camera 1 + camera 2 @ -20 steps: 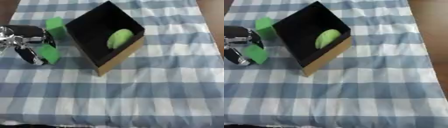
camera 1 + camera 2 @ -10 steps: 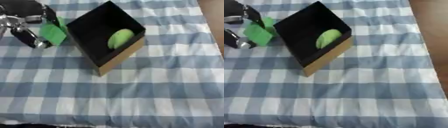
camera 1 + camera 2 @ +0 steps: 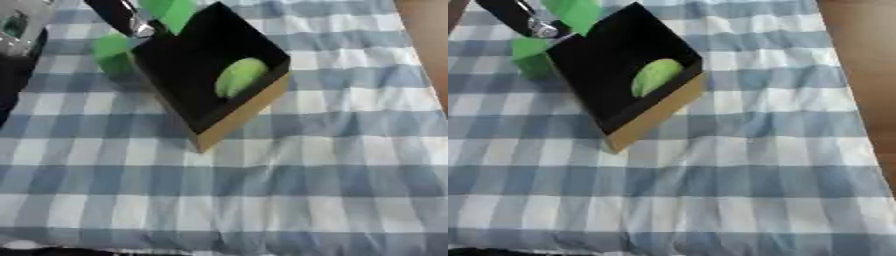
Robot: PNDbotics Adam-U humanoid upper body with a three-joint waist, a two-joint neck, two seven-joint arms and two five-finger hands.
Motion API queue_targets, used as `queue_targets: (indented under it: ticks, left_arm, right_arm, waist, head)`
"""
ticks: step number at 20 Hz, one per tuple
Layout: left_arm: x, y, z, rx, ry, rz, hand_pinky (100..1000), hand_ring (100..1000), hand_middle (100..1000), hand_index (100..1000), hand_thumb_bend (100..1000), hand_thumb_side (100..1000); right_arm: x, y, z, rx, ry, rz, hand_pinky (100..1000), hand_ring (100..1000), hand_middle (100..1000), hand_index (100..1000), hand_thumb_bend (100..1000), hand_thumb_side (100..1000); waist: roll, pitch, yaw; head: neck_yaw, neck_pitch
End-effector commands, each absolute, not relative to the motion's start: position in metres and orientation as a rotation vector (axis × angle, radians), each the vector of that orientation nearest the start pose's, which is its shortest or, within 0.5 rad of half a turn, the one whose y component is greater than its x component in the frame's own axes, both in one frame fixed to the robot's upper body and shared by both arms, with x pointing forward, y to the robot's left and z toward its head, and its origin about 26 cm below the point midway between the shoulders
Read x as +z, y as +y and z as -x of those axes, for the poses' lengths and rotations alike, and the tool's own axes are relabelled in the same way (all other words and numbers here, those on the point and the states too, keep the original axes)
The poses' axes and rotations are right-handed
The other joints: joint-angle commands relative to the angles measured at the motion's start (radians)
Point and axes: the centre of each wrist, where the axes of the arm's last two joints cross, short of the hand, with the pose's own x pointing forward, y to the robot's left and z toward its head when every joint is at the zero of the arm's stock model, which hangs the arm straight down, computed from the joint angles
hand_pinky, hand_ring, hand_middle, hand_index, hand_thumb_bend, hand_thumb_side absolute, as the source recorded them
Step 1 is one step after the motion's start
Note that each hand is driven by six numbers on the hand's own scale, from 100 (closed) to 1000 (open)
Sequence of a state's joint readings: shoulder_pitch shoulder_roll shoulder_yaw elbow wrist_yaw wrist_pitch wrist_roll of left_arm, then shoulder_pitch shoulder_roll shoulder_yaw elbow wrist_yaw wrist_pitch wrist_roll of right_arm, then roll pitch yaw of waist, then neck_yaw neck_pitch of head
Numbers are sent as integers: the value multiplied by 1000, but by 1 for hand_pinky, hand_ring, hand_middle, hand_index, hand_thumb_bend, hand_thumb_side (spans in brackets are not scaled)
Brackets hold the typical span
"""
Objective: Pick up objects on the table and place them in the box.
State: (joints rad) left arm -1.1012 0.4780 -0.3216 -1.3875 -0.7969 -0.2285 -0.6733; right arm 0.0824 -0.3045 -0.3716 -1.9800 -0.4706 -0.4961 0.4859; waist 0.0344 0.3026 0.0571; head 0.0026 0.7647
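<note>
while the left hand pinches a green block over the box — a green fruit already inside; another green block waits outside.

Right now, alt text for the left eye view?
The left robot hand holds a green block above the far corner of an open black box containing a light green rounded object. Another green block sits beside the box on the blue checked cloth.
</note>
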Motion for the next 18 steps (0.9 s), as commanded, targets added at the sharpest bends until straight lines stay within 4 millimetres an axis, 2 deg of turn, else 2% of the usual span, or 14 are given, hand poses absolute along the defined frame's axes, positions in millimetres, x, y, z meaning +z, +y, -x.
queue_targets:
  ticks: [1, 6, 12, 15, 18]
  left_arm:
    - [333, 160, -430, 2524, 2174, 1213, 767, 703, 618, 707, 217, 155]
    - [311, 142, -444, 2583, 2164, 1145, 772, 710, 626, 718, 270, 167]
    - [294, 138, -454, 2663, 2100, 1180, 796, 751, 684, 777, 419, 233]
    - [292, 140, -455, 2670, 2085, 1218, 867, 850, 810, 879, 573, 368]
    - [292, 141, -455, 2665, 2065, 1246, 900, 892, 849, 904, 645, 448]
  right_arm:
    - [135, -385, -228, 422, -2477, -9, 904, 1000, 396, 894, 100, 560]
    - [135, -383, -229, 421, -2475, -20, 904, 1000, 396, 895, 100, 561]
    - [135, -383, -230, 421, -2475, -26, 905, 1000, 394, 895, 100, 561]
    - [135, -383, -230, 422, -2471, -27, 905, 1000, 393, 896, 100, 562]
    - [135, -382, -230, 422, -2467, -28, 905, 1000, 393, 896, 100, 562]
  waist:
    - [-7, -17, -4]
    - [-8, -15, -10]
    - [-8, -10, -18]
    - [-7, -10, -17]
    - [-7, -11, -15]
  head:
    - [9, 5]
    - [7, 5]
    - [-11, 5]
    - [-15, 5]
    - [-16, 4]
